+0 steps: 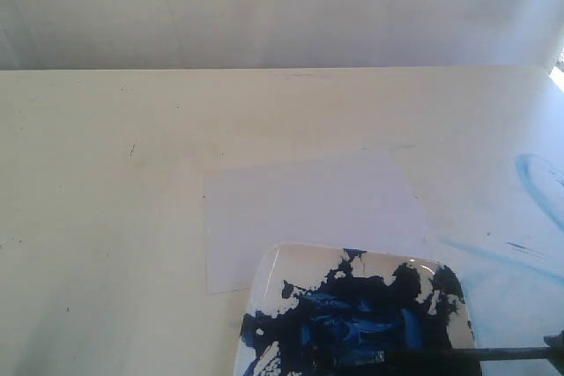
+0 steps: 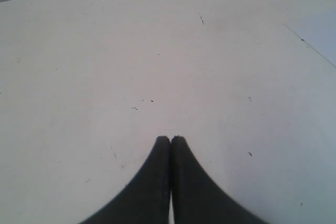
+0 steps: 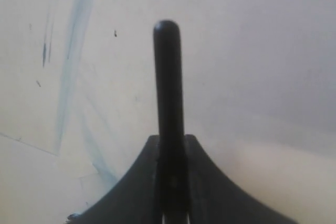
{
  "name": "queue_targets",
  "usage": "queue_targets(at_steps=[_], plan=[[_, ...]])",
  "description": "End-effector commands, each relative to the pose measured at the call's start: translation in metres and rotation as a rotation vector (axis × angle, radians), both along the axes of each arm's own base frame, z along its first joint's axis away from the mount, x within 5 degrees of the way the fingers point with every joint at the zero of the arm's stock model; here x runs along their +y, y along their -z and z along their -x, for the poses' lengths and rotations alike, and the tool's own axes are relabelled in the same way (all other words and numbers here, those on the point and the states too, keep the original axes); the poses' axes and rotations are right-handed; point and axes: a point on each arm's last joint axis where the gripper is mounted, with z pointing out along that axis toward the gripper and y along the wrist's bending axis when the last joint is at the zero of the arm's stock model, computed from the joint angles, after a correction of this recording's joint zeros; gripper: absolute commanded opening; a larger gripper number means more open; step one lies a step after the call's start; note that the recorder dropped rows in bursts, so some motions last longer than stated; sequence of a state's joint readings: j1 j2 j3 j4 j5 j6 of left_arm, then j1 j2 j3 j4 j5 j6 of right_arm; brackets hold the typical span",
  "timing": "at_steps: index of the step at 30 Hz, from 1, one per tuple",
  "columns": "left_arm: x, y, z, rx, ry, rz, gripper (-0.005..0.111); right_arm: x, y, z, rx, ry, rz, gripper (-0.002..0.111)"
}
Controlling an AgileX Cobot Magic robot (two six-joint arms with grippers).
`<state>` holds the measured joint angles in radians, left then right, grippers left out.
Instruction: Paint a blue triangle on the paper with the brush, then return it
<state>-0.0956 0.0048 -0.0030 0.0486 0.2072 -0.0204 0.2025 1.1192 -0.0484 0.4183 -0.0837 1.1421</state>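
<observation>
The paper (image 1: 308, 209) lies flat mid-table, and its visible part is blank; no blue triangle shows in any view. The brush (image 1: 467, 354) lies almost level across the bottom right, its bristle tip (image 1: 363, 359) in the dark-blue paint of the white dish (image 1: 278, 275). My right gripper (image 1: 557, 346) is just inside the frame's right edge. In the right wrist view this gripper (image 3: 170, 139) is shut on the brush, whose black handle end (image 3: 167, 66) sticks out past the fingers. My left gripper (image 2: 170, 139) is shut and empty over bare table, a corner of the paper (image 2: 321, 30) beyond it.
The dish overlaps the paper's near right corner. Pale light-blue smears (image 1: 539, 184) mark the table to the right of the paper, and one such streak (image 3: 73, 51) shows under the right gripper. A white wall (image 1: 282, 6) rises behind the table's far edge.
</observation>
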Motion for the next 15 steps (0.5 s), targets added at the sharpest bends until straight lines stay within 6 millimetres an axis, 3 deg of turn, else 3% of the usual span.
queue_targets(at_steps=[1,8,15], plan=[[-0.001,0.0,0.0,-0.004,0.007,0.008,0.0,-0.002,-0.002,-0.004,-0.05,0.025,0.002,0.0],[-0.001,0.0,0.0,-0.004,0.007,0.008,0.0,-0.003,-0.012,-0.01,-0.165,0.063,-0.015,0.0],[-0.001,0.0,0.0,-0.004,0.007,0.008,0.0,-0.003,-0.058,-0.022,-0.665,-0.019,0.044,0.0]])
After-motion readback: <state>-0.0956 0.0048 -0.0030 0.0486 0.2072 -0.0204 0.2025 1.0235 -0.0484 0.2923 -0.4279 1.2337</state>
